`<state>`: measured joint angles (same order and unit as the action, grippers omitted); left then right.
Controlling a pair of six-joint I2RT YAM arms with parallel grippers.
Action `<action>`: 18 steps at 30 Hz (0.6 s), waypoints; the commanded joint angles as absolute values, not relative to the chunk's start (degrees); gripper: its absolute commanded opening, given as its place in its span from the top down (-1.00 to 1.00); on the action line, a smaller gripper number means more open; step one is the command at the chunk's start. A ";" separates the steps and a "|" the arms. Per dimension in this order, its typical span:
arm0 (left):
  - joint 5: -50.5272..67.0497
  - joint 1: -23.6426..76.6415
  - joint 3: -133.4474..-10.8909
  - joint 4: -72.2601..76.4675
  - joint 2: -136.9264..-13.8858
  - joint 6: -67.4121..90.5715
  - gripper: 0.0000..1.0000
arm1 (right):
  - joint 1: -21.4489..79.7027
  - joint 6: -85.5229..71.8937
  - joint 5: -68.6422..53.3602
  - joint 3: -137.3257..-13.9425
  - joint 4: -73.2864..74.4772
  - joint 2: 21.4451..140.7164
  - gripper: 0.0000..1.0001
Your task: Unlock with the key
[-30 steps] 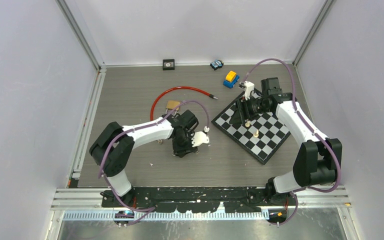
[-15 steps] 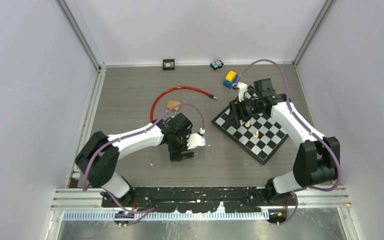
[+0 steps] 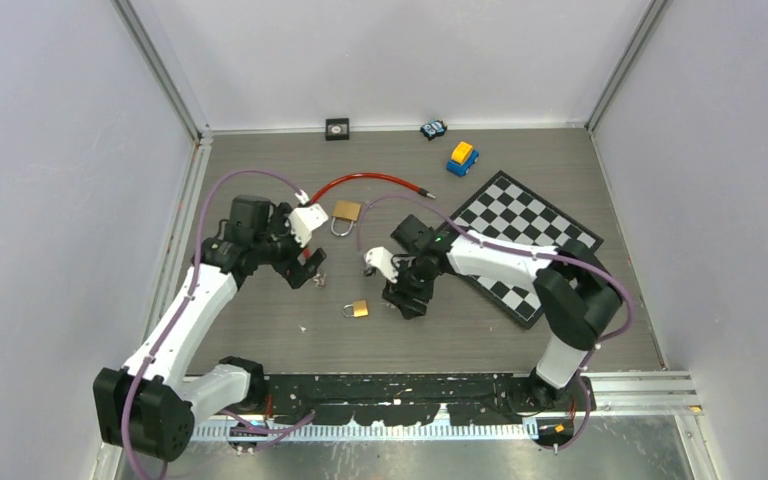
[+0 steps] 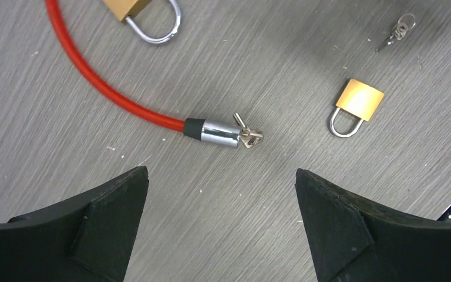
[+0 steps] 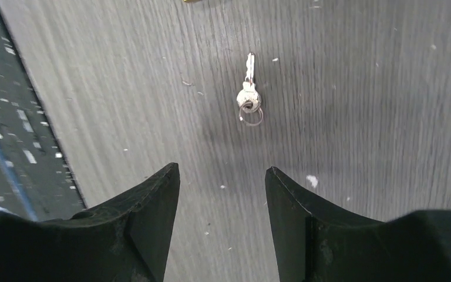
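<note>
Black-fingered and parted to a middling gap, the right gripper (image 5: pixel 222 169) hovers empty over the grey wood-grain tabletop (image 5: pixel 358 88). At 12 o'clock from its tips in the right wrist view lies the small silver key on a split ring (image 5: pixel 248 97), flat on the wood. In the top view the small brass padlock (image 3: pixel 358 309) lies at 9 o'clock from this gripper.

The left gripper (image 4: pixel 221 173) is spread wide and grips nothing. At 12 o'clock from its tips in the left wrist view rests the chrome barrel (image 4: pixel 220 132) ending the red cable lock (image 4: pixel 94 76). A small silver key bunch (image 4: pixel 248 136) touches the barrel's tip; inserted or not, I cannot tell. In the top view the larger brass padlock (image 3: pixel 345 211) sits at 1 o'clock from this gripper.

The black-and-white chessboard (image 3: pixel 530 220) lies at 2 o'clock from the right gripper, with the blue and yellow toy car (image 3: pixel 462 157) at 10 o'clock from the board. At the table's 12 o'clock edge sit 1 small black square block (image 3: pixel 337 127) and 1 small blue and black toy (image 3: pixel 433 129).
</note>
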<state>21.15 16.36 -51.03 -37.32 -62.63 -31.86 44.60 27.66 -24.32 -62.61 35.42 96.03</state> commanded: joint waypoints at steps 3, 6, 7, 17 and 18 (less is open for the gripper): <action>26.28 12.07 -50.71 -39.60 -57.73 -28.25 -0.97 | 49.21 38.54 -13.70 -69.11 36.79 100.23 -0.20; 26.36 11.25 -50.63 -39.64 -56.63 -27.47 -0.97 | 50.58 40.47 -11.86 -70.44 36.62 101.72 -0.19; 26.37 11.05 -50.63 -39.64 -56.32 -27.30 -0.97 | 50.99 40.96 -11.19 -70.90 36.49 102.18 -0.19; 25.79 10.35 -51.93 -41.56 -55.60 -28.14 -0.96 | 53.79 44.20 -11.30 -75.24 40.53 106.09 -0.11; 25.69 10.29 -51.99 -41.52 -55.61 -28.22 -0.96 | 54.12 44.27 -11.17 -75.38 40.83 106.27 -0.11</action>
<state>24.88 10.76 -50.83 -40.51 -56.73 -28.32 52.71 42.00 -11.86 -73.10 38.28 105.47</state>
